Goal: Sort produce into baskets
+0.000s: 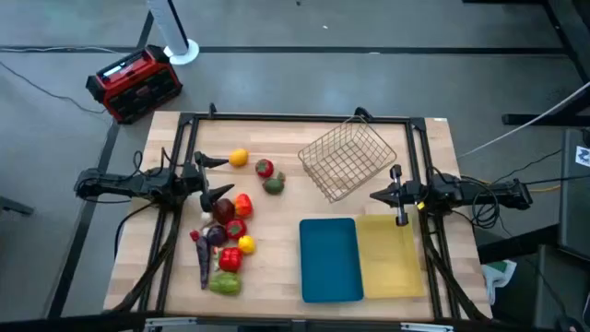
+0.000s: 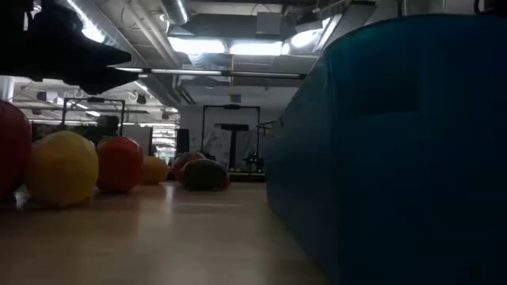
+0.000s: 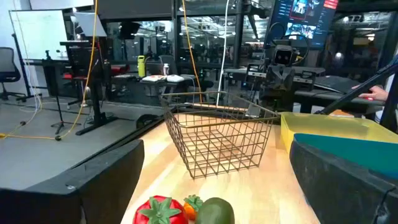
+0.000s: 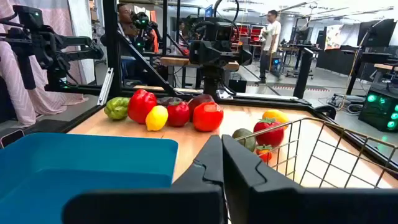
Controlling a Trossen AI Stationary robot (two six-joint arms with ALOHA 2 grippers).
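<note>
The left gripper (image 1: 207, 177) hangs above the table with its fingers spread wide and nothing between them. Off to its side, toward the front of the table, lies the produce cluster (image 1: 224, 242), touching or nearly touching piece to piece: red, yellow, green and dark purple items. This stance suits waiting, judged as the step in hand.

Slightly ahead of the left gripper sit a red tomato (image 1: 265, 168) and a green item (image 1: 274, 184), just beside each other, with an orange fruit (image 1: 239, 158) apart to one side.

Beyond these stands the wire basket (image 1: 348, 159), tilted, its opening unobstructed and holding nothing visible. The blue tray (image 1: 329, 258) and the yellow tray (image 1: 392, 255) lie side by side, touching, both showing bare floors. No piece appears sorted yet.

The right gripper (image 1: 386, 195) waits across the table with its fingers pressed together, holding nothing. It sits just beside the wire basket and just past the yellow tray's far edge, clear of the left arm's working area.
</note>
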